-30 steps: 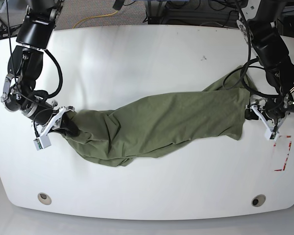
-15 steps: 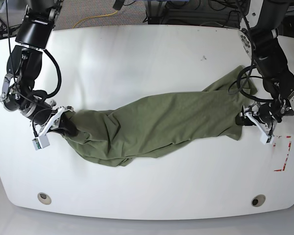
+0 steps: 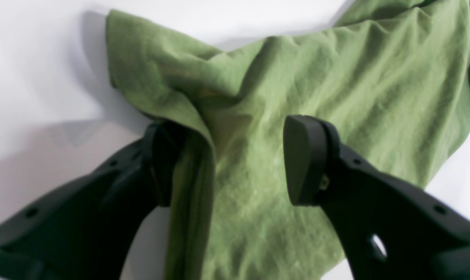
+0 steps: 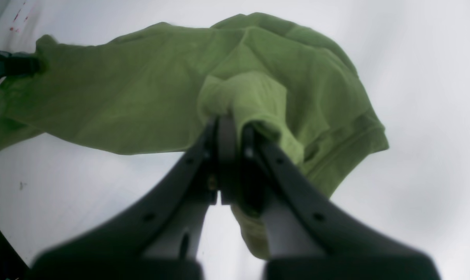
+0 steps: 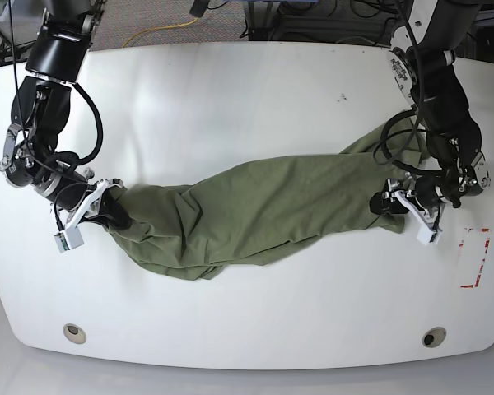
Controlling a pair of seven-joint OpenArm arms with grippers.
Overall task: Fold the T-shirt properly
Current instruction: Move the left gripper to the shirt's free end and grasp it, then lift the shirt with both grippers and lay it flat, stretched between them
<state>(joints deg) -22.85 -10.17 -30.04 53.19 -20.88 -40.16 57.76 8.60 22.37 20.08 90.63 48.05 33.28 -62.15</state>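
The olive-green T-shirt lies bunched in a long diagonal band across the white table. At its left end my right gripper is shut on a fold of fabric; the right wrist view shows that gripper with its jaws pressed together on the T-shirt. My left gripper is at the shirt's right end. In the left wrist view the left gripper is open over the T-shirt. One finger sits under a raised fold, and the other finger stands above the cloth.
Red tape marks lie near the table's right edge, just past my left gripper. Two round holes sit near the front edge. A small dark speck marks the far right part. Cables lie beyond the far edge.
My left gripper has slid leftward from beside the shirt's right edge onto the fabric, pushing that corner in slightly. The right gripper has kept its hold and barely moved.
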